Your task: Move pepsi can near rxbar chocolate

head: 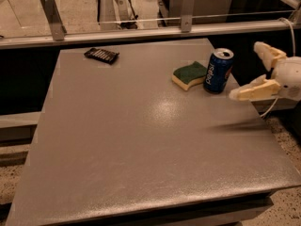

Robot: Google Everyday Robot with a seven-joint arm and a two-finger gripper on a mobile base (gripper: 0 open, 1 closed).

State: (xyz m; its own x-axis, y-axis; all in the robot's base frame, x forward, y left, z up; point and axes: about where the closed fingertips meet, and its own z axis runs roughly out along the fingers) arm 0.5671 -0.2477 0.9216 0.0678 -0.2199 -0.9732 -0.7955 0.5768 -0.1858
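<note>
The pepsi can (217, 71), dark blue with a silver top, stands upright near the table's far right edge. The rxbar chocolate (101, 55), a flat black bar, lies at the far left of the table, well apart from the can. My gripper (248, 72) hangs just right of the can, over the table's right edge. It is open and empty, with one pale finger (264, 50) up behind and the other (248, 92) lower in front. It does not touch the can.
A green-topped yellow sponge (189, 75) lies right beside the can on its left. A metal rail with posts (141, 32) runs behind the grey table (141, 149). The floor drops off past the right edge.
</note>
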